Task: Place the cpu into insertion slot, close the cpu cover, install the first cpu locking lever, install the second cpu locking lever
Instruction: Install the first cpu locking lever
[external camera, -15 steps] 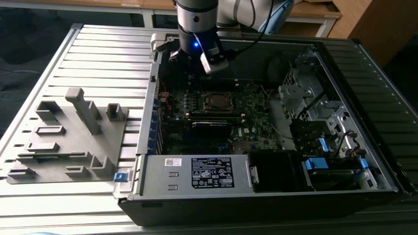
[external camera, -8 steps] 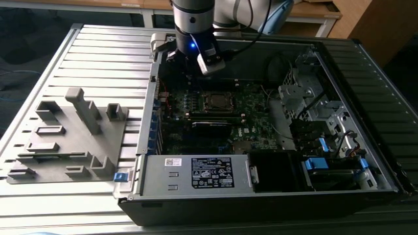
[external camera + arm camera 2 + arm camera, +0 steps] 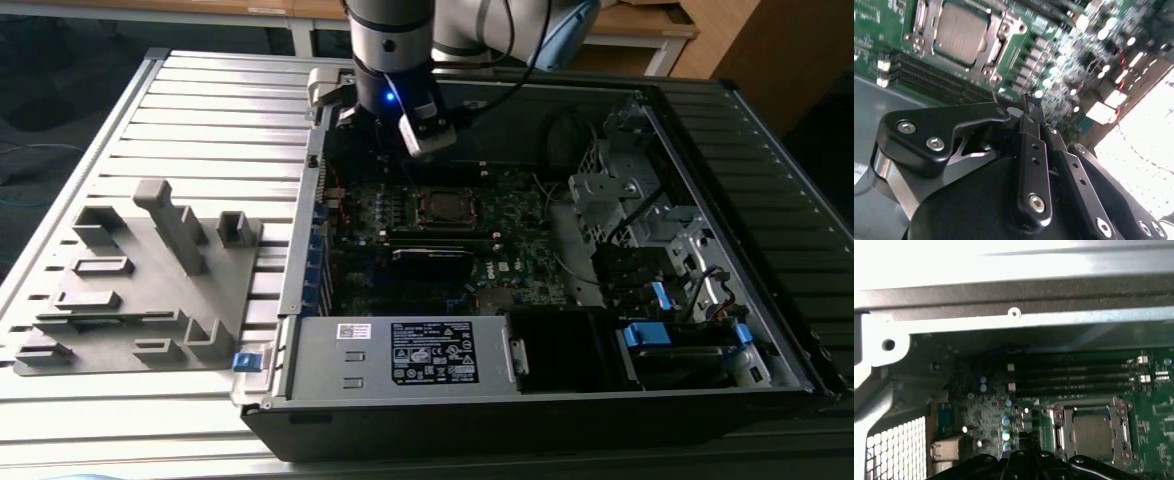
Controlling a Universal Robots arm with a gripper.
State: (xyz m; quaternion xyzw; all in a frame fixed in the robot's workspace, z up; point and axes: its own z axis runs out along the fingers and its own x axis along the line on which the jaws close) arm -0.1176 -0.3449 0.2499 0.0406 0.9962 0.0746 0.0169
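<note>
The cpu (image 3: 958,31) lies flat in the insertion slot (image 3: 415,207) on the green board inside the open computer case (image 3: 534,420), which rests on the slatted table (image 3: 214,110). The cpu cover (image 3: 995,46) is down, its silver frame lying around the chip's edges. The gripper (image 3: 1029,102) hangs over the board near the slot, off to one side of it and apart from the cover. Its black fingers (image 3: 1033,150) are pressed together with nothing visible between them. A grey moulded holder (image 3: 147,270) sits on the table at the exterior view's left of the case.
</note>
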